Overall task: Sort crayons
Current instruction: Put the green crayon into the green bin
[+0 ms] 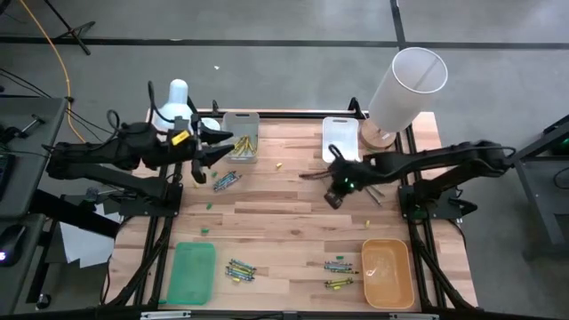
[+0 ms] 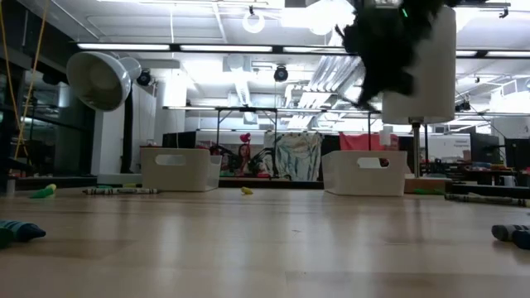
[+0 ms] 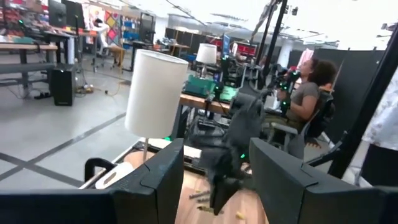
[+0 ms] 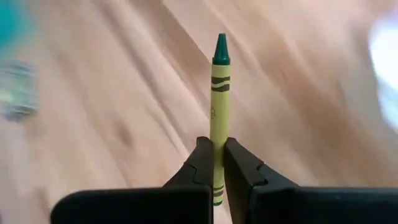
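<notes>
My right gripper (image 1: pixel 329 180) (image 4: pixel 217 155) hangs above the middle of the table and is shut on a green crayon (image 4: pixel 219 93) with a yellow-green wrapper. My left gripper (image 1: pixel 212 149) (image 3: pixel 214 186) is open and empty, raised beside a grey tray (image 1: pixel 242 138) that holds yellow crayons. Loose crayon heaps lie flat on the wood at the far left (image 1: pixel 227 182), the near middle (image 1: pixel 240 269) and the near right (image 1: pixel 338 265). In the low view the right gripper (image 2: pixel 389 50) shows as a dark blur high above the table. My right gripper pinches the green crayon's butt end (image 4: pixel 217 148) between its two fingers. The crayon lies along the fingers and sticks out past their tips, point forward. It is lifted clear of the table, pointing roughly toward the table's left.
A green tray (image 1: pixel 193 271) lies at the near left and an orange tray (image 1: pixel 388 271) at the near right. A white tray (image 1: pixel 340 138) and a lamp with a white shade (image 1: pixel 406 84) stand at the far right. More crayons (image 1: pixel 373 191) lie under the right arm.
</notes>
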Action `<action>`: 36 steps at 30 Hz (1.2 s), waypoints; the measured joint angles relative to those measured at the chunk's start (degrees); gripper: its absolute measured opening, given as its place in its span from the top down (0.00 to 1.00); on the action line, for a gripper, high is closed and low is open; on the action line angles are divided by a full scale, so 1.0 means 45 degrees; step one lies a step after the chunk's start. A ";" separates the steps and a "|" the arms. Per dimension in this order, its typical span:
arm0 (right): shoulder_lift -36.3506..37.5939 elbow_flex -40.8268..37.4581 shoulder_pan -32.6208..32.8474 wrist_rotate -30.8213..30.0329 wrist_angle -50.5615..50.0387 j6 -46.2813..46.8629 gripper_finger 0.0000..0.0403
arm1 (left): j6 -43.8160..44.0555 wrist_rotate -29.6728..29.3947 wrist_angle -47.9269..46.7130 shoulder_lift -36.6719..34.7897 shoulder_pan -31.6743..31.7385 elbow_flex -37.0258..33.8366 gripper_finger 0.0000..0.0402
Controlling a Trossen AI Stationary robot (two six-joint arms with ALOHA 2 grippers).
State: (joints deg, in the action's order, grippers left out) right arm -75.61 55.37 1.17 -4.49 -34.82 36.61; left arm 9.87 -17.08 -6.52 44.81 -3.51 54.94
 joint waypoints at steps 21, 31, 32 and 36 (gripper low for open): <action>-0.2083 0.1040 0.0232 0.3447 0.7509 -0.4702 1.00 | -0.0447 -0.0498 0.0086 0.0002 -0.0010 0.0000 0.58; -0.8424 0.3572 0.1063 0.3990 1.3049 -0.4816 1.00 | 0.0364 -0.0644 0.0098 0.0068 -0.0005 0.0000 0.58; -0.9055 0.4169 0.1182 0.4197 1.3317 -0.4816 1.00 | 0.0452 -0.0641 0.0101 0.0122 -0.0005 0.0005 0.58; -1.1274 0.6840 0.1658 0.4766 1.3853 -0.5052 1.00 | 0.0753 -0.0645 0.0111 0.0219 -0.0005 0.0010 0.58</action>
State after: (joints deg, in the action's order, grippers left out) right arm -126.35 86.15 8.63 16.95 27.53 13.88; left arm 13.26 -19.98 -6.02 45.79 -3.53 54.98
